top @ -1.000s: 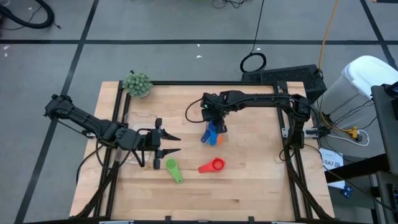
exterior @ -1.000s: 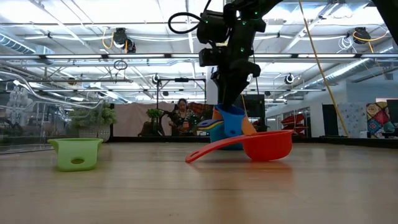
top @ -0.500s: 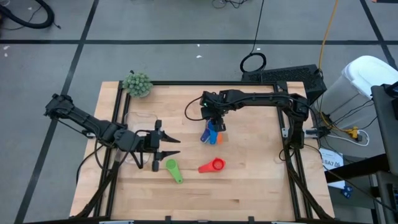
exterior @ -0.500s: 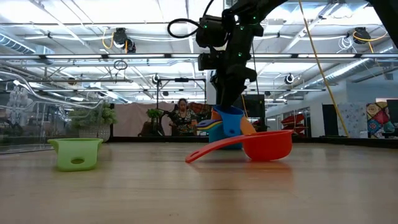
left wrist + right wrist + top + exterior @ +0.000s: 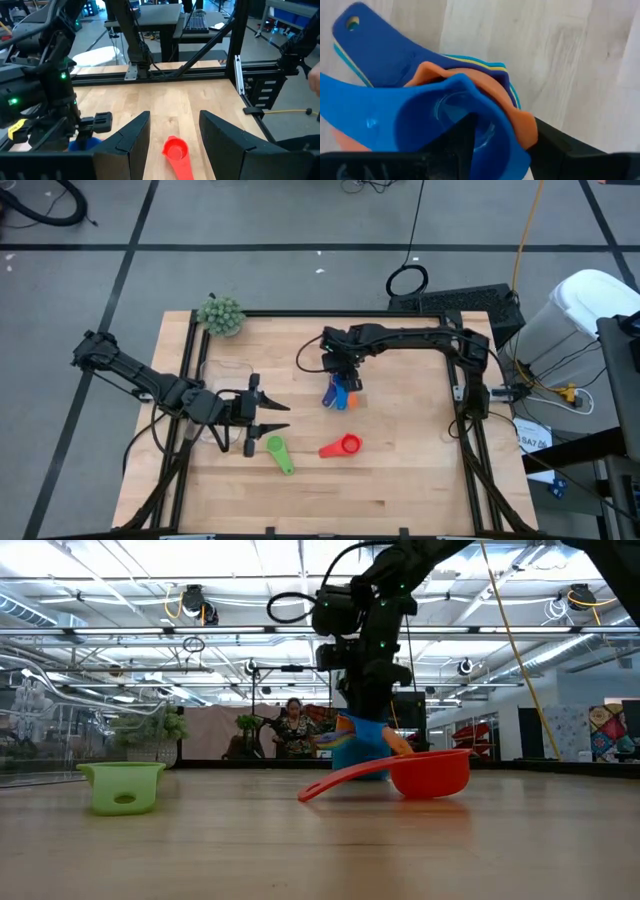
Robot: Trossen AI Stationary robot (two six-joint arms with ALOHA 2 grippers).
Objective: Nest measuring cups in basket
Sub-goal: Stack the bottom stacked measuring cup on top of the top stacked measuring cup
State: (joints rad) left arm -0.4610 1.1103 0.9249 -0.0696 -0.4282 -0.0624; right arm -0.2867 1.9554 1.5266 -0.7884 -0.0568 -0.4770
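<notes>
The right gripper is at the stack of nested measuring cups, near the middle of the wooden table; in the right wrist view one dark finger goes inside the topmost cup and the other stays outside its wall, so the fingers are still apart around the wall of the light blue measuring cup; this cup sits in an orange cup, and under them a dark blue cup with thin yellow and lighter blue rims; in the low view the stack stands on the table under the right gripper, tilted.

The red measuring cup lies on the table near the stack, on the side toward the front edge, with its handle pointing toward the green cup; in the low view the red cup stands in front of the stack and hides its lower part.

The green measuring cup lies further from the stack, toward the left arm, well apart from the red one.

The left gripper waits high above the table, fingers apart, holding nothing; in the left wrist view the red cup shows between its two open fingers.

A fuzzy green ball sits at the far left corner of the table, well apart from the stack.

A person stands in the room behind the table.
</notes>
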